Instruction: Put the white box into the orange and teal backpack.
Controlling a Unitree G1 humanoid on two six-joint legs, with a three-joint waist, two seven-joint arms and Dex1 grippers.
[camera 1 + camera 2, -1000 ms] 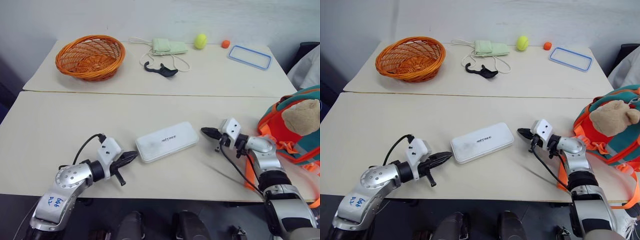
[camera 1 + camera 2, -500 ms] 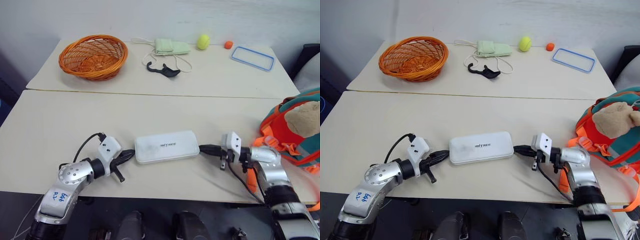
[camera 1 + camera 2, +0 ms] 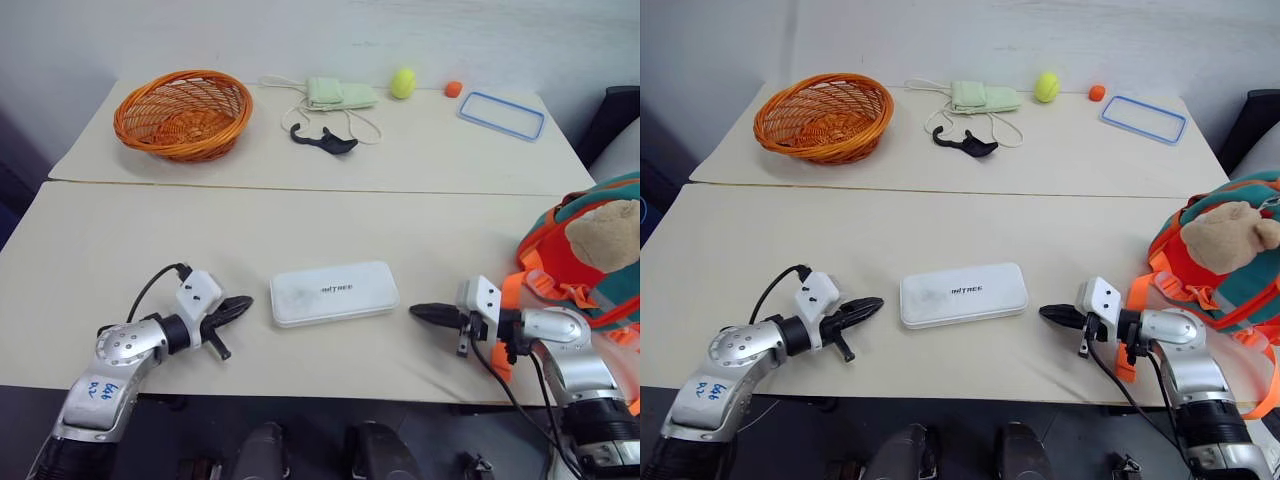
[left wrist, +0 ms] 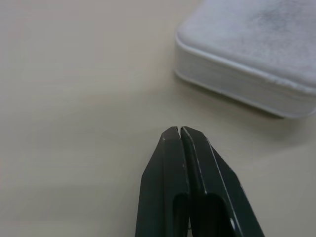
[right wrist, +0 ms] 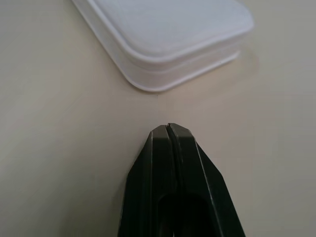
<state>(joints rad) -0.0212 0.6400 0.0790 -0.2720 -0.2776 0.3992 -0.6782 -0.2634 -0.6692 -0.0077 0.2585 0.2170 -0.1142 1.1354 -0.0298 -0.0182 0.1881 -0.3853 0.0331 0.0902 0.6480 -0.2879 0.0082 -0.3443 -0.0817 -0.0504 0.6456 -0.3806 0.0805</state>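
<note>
The white box (image 3: 334, 292) lies flat on the near table, its long side running left to right, dark lettering on top. My left gripper (image 3: 246, 302) is shut, its tip a short gap off the box's left end (image 4: 247, 64). My right gripper (image 3: 414, 311) is shut too, its tip a short gap off the box's right end (image 5: 168, 44). Neither touches the box. The orange and teal backpack (image 3: 560, 262) sits at the table's right edge with a tan plush toy (image 3: 603, 232) on it, just behind my right arm.
On the far table stand an orange wicker basket (image 3: 181, 112), a green pouch with white cord (image 3: 339, 93), a black hook-shaped piece (image 3: 322, 140), a yellow-green ball (image 3: 402, 82), a small orange ball (image 3: 452, 88) and a blue-rimmed clear lid (image 3: 501, 113).
Both grippers have drawn back from the box's ends, the left one to the left and the right one to the right and nearer. The box now lies level, no longer slanted.
</note>
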